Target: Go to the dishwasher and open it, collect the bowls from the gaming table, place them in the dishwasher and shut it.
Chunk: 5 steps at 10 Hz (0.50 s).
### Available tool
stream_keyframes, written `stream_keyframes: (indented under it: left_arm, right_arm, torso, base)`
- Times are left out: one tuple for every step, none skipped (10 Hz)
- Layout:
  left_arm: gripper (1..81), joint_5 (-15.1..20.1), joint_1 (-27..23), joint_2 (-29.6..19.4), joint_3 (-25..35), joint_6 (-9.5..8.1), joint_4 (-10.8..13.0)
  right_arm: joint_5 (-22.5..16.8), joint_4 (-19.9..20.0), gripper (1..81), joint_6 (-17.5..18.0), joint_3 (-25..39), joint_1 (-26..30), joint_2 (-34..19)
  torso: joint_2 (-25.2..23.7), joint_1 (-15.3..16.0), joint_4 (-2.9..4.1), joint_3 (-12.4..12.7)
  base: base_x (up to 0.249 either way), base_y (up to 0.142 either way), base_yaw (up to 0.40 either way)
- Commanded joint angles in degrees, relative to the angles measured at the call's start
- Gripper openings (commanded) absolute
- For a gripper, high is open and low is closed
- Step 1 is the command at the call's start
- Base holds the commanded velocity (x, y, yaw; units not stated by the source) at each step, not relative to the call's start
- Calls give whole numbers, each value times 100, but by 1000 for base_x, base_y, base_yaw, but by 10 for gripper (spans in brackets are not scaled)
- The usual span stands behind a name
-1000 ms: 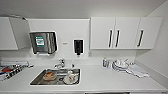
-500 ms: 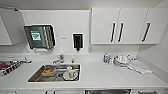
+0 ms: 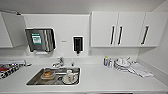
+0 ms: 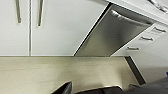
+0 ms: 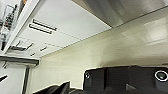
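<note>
Robot facing the kitchen desk [image 3: 105, 80], sink [image 3: 37, 80] near its front edge holding dishes. The dishwasher [image 4: 112, 37], steel-fronted with a bar handle, sits closed beneath the desk between white cabinet doors and drawers, still across a stretch of floor. End effector state: cannot tell.

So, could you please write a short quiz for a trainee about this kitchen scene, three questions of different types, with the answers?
1. True or false: the dishwasher door is shut.
2. Multiple choice: what hangs on the wall above the sink? A) a clock B) a paper towel dispenser C) a mirror
3. Fill in: right of the sink, the stacked dishes rest on the white ____.

Key
1. True: its steel front lies flush with the white cabinet doors.
2. B
3. countertop
</note>
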Motion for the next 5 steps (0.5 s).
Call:
stream_keyframes:
  left_arm:
    - [811,91,-814,-1113,1197,-2,247]
    - [811,109,-902,-1236,1443,-2,265]
    - [811,118,-963,-1367,1654,-2,335]
    - [811,118,-989,-1481,1802,-2,370]
    - [811,100,-999,-1587,1891,-2,379]
  right_arm:
    - [-249,137,811,135,164,550,-370]
    - [-267,137,811,276,226,665,-423]
    - [-267,137,811,399,331,761,-493]
    - [-275,145,811,591,436,876,-580]
    - [-302,137,811,768,507,972,-642]
  torso:
    - [-557,358,0,-537]
    - [-710,452,0,-584]
    - [-863,546,0,-704]
    - [-1051,662,0,-879]
    - [-1259,796,0,-1076]
  base:
    - [0,0,0]
    - [0,0,0]
    - [0,0,0]
    - [0,0,0]
    - [0,0,0]
